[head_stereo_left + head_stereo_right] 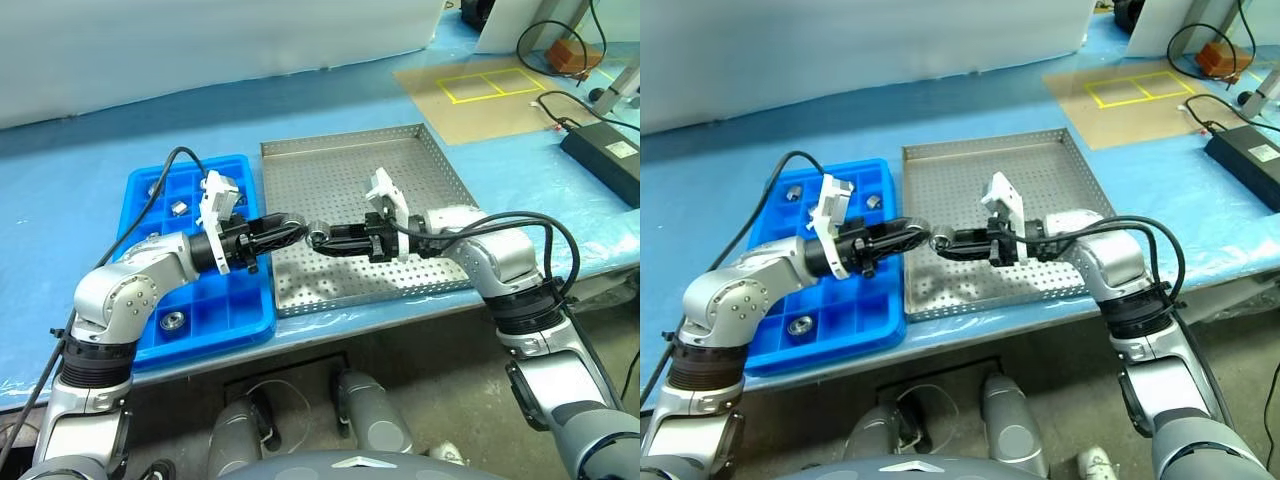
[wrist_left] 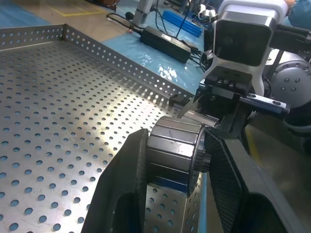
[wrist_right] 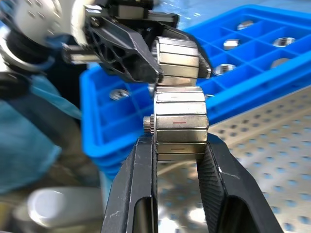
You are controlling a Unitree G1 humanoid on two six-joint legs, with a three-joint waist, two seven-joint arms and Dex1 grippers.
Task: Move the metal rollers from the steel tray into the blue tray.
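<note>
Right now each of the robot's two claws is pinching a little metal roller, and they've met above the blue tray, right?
Not quite. Each gripper does pinch a metal roller, left gripper and right gripper, but the left eye view shows them meeting above the steel tray, just past its edge beside the blue tray.

We see a silver-grey steel tray [image 1: 345, 170] whose floor is patterned all over with rows of small round holes, and beside it a bright blue tray [image 1: 215, 320] ruled into a grid of square compartments. The metal rollers [image 3: 180, 128] we make out are shiny silver-grey with flat facets around the side, and one bears a thin red line. The left gripper [image 2: 176, 160] and right gripper [image 3: 177, 145] have black fingers, both on grey-silver arms with white mounts, over a light blue table covering [image 1: 90, 170].
</note>
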